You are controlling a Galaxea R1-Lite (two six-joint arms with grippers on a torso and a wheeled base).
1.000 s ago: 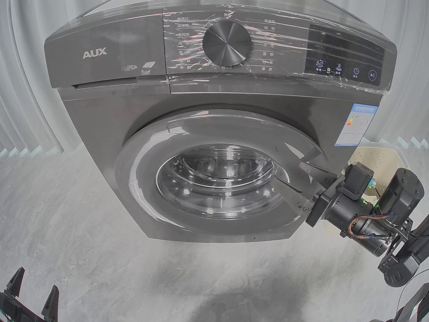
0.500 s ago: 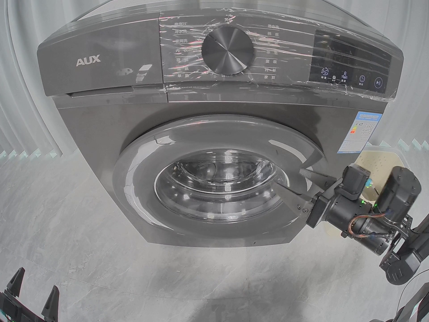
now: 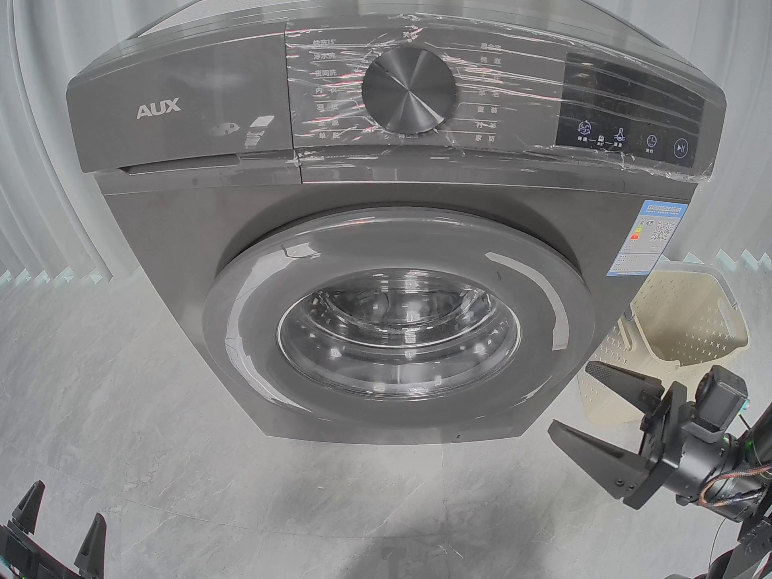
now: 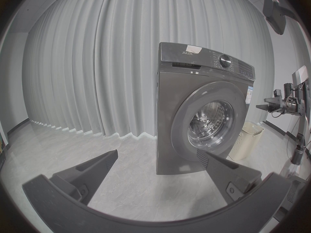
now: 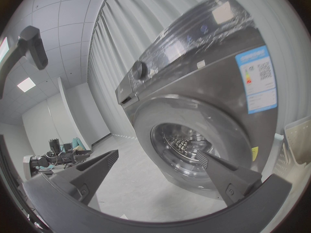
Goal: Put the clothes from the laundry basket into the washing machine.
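The grey front-loading washing machine stands ahead, its round glass door shut against the front. A cream perforated laundry basket sits on the floor just right of the machine; the part of its inside that I see is bare wall. My right gripper hangs open and holds nothing, low at the right, in front of the basket and clear of the door. From its wrist I see the door between the fingers. My left gripper stays open at the lower left, far from the machine.
Pale marble-look floor spreads wide in front and to the left of the machine. Grey pleated curtains line the wall behind it. The basket stands tight against the machine's right side.
My right gripper has drawn back from the door's right edge, toward me, uncovering the basket. The door stays shut. The head view shifted slightly at first.
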